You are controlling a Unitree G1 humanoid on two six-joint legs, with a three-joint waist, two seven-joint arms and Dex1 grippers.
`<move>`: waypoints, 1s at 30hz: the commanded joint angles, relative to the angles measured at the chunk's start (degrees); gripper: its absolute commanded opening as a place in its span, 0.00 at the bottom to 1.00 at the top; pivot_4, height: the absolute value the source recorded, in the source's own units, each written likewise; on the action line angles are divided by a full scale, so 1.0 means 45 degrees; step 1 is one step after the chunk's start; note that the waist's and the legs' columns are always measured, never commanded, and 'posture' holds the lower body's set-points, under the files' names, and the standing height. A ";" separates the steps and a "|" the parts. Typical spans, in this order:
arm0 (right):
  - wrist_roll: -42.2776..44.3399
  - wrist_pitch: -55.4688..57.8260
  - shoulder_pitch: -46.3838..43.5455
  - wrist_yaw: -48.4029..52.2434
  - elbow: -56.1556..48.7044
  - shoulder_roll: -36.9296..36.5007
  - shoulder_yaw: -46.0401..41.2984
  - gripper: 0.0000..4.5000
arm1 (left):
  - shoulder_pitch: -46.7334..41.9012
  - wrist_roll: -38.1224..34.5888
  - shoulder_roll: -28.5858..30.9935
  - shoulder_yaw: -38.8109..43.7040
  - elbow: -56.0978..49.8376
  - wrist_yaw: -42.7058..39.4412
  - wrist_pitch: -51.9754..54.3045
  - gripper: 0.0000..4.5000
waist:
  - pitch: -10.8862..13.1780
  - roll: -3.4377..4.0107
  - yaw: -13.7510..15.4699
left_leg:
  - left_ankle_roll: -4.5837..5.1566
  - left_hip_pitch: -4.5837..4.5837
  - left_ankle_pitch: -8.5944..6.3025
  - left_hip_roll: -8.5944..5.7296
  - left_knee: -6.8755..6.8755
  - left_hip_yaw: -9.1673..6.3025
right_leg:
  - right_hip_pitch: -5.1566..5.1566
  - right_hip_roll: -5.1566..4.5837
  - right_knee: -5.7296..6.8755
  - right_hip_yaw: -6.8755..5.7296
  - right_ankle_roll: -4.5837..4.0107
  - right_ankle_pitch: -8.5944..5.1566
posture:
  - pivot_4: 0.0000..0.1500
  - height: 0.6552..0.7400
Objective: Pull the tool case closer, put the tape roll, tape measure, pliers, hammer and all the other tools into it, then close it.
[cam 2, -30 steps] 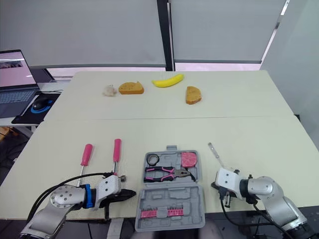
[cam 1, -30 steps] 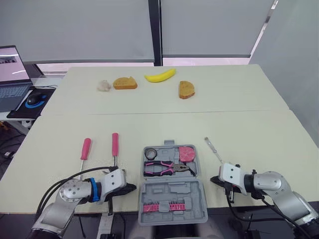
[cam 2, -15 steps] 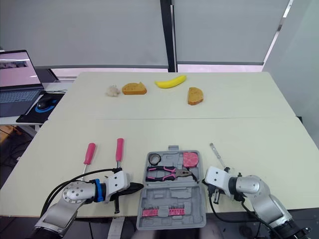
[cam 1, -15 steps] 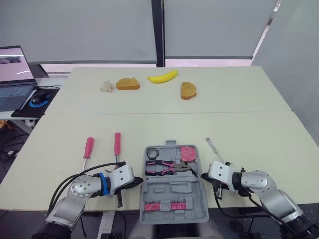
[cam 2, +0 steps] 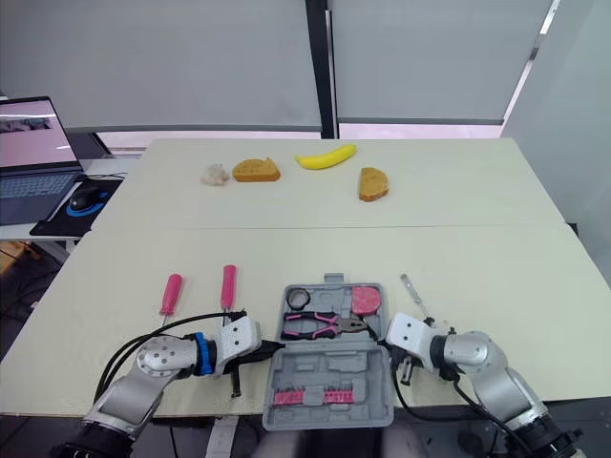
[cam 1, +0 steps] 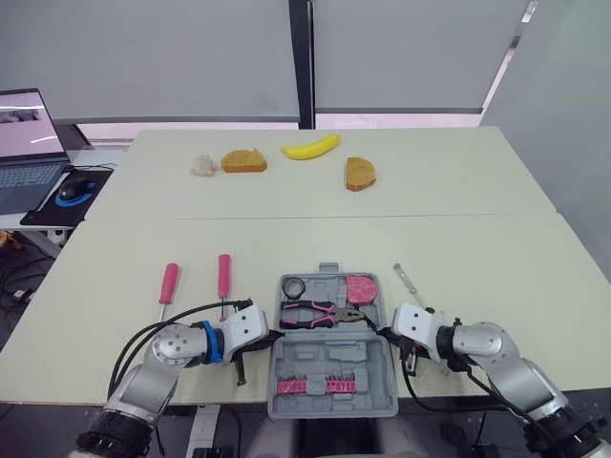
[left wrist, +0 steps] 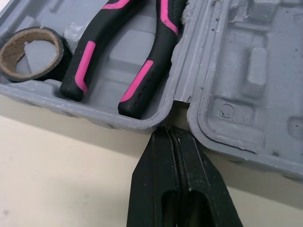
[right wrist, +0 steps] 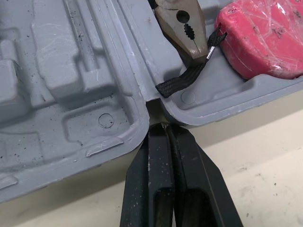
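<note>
The grey tool case lies open at the table's front edge. Its far half holds the tape roll, the pink-handled pliers and the pink tape measure. The near half carries a row of pink bits. My left gripper is shut, its tips at the hinge notch on the case's left side. My right gripper is shut too, its tips at the right hinge notch. A pink-handled screwdriver and a pink-handled hammer lie left of the case. A slim metal tool lies to its right.
A banana, two bread pieces and a small pale lump sit at the far side of the table. A laptop and mouse stand off to the left. A dark slim part juts from my left gripper.
Both grippers have slid inward along the front edge until their shut tips reached the hinge notches at the case's two sides. The camera also shifted slightly.
</note>
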 commanded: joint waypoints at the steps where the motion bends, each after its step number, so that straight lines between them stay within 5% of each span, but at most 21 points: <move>1: -0.0064 0.0083 -0.0612 -0.0336 0.0064 0.0473 0.0198 0.00 | -0.0531 -0.0062 -0.0407 -0.0229 -0.0486 0.0177 0.0051 0.00 | 0.0000 0.0000 -0.0003 | 0.0000 0.0000 0.0000 0.0000 0.0000 -0.0001 | 0.0000 0.0000 0.0001 0.0000 0.0000 0.0000 | 1.00 1.00; 30: -0.0551 0.0321 -0.2097 -0.0786 0.1676 0.1368 0.0442 0.00 | -0.2608 0.0672 -0.1153 -0.0312 0.1890 0.0482 -0.0309 0.00 | 0.0001 -0.0003 -0.0067 | -0.0004 -0.0014 0.0003 -0.0006 0.0004 0.0006 | -0.0032 0.0001 0.0033 0.0009 -0.0001 0.0002 | 1.00 1.00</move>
